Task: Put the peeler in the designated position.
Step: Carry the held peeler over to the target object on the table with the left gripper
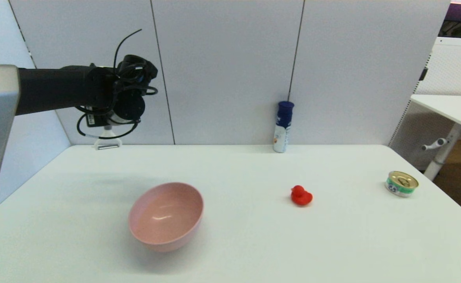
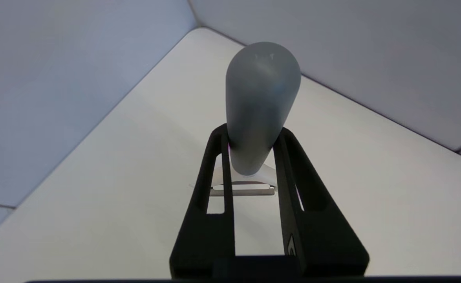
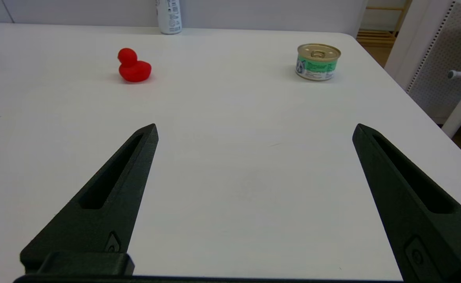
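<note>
**Grey-handled peeler held above the far left corner, not yet put down**

Pink comes first on the near side: a pink bowl [image 1: 166,216] sits on the worktop [image 1: 254,243] a little left of centre, nearest the robot. It lies apart from everything else and plays no part in the placement.

On the right, the right end effector [image 3: 255,131] hangs idle over the near right part of the worktop with its fingers spread wide and nothing between them. Beyond it are a red toy duck [image 1: 301,195] around the middle and a small green-labelled tin [image 1: 401,183] close to the right edge.

Farther back, a white and blue bottle [image 1: 282,127] stands upright at the far edge against the wall panel.

The work itself is at the far left corner. The left end effector [image 2: 251,137] is clamped on the grey handle of the peeler [image 2: 260,106], which hangs head downward, its white fork and metal blade just above the surface. Whether the blade already touches the worktop cannot be told.

By my reading, the pick-up is done, and what remains is lifting the peeler higher, carrying it to the right, lowering, letting go and drawing the arm away. The bare patch under the blade looks free of obstacles; only the two wall panels meeting behind the corner crowd the arm's room to move.
</note>
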`<state>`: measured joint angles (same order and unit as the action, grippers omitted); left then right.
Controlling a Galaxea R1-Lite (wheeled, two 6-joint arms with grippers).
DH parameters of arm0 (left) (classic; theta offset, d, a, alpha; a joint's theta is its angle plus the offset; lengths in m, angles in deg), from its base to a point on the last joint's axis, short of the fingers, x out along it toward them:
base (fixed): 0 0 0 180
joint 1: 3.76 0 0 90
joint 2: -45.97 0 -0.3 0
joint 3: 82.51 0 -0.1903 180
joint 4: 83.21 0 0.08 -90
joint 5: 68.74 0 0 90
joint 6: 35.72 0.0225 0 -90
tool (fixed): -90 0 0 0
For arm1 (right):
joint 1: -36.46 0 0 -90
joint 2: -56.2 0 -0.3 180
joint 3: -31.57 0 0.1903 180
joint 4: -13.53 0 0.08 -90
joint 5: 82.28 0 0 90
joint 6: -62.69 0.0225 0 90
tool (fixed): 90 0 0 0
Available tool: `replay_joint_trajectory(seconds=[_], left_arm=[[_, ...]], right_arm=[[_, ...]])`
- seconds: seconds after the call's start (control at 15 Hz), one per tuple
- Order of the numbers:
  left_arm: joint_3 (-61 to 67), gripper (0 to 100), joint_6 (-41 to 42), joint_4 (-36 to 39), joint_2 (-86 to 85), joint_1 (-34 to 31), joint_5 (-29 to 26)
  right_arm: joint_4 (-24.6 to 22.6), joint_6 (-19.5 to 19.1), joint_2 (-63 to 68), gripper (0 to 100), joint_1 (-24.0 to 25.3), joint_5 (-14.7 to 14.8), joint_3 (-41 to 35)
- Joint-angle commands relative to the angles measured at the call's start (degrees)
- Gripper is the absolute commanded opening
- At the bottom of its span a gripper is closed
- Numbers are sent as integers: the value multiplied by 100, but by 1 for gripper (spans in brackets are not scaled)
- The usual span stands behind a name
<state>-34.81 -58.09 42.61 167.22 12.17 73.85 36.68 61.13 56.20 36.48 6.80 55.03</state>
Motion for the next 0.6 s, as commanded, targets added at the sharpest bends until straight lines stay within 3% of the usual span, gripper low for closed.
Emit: replay_joint_trajectory(seconds=[0.07, 0.33, 0.6], left_arm=[[-154, 0, 259, -30, -365, 498, 32], [-260, 0, 637, -47, -690, 1061, -56], [-295, 0, 655, -65, -998, 1580, -908]], right_arm=[[-4, -2, 0, 100, 6, -4, -1], [-4, -2, 0, 100, -2, -4, -1], [-4, -2, 9, 100, 6, -4, -1]])
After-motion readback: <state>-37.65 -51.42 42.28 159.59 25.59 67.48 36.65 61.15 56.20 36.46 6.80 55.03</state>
